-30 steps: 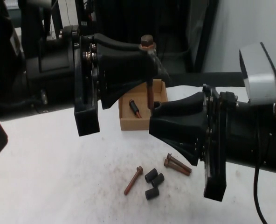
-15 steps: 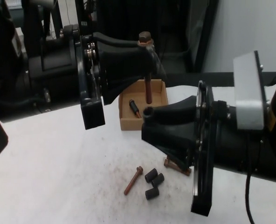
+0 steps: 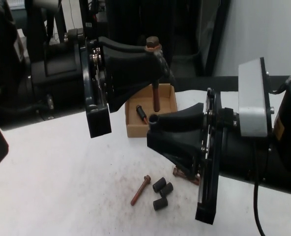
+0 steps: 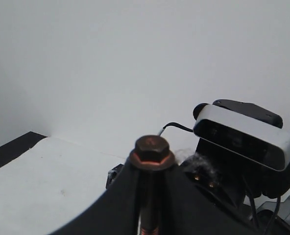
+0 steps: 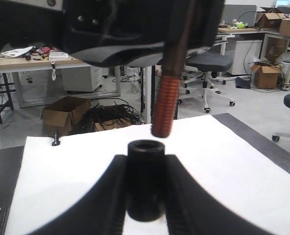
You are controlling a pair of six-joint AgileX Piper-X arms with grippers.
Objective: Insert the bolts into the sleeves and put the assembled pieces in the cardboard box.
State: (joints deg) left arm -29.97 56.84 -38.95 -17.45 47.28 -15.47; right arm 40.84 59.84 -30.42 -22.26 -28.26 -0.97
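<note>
Three loose sleeves (image 3: 160,186) on my white bench (image 3: 62,187), one loose bolt (image 3: 140,190) at their nine o'clock. Left gripper (image 4: 152,171) clamps another bolt (image 4: 152,152), right gripper (image 5: 146,176) a fourth sleeve (image 5: 146,149); office chairs (image 5: 211,63) behind.

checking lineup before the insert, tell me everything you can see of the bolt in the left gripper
The bolt looks like coppery-brown metal, with a dark hex head on a flange, a plain shank and a threaded lower end. It hangs upright, head up, clamped just under the flange by the left gripper. Its tip is just above the open mouth of the black sleeve held in the right gripper, not yet in it.
</note>
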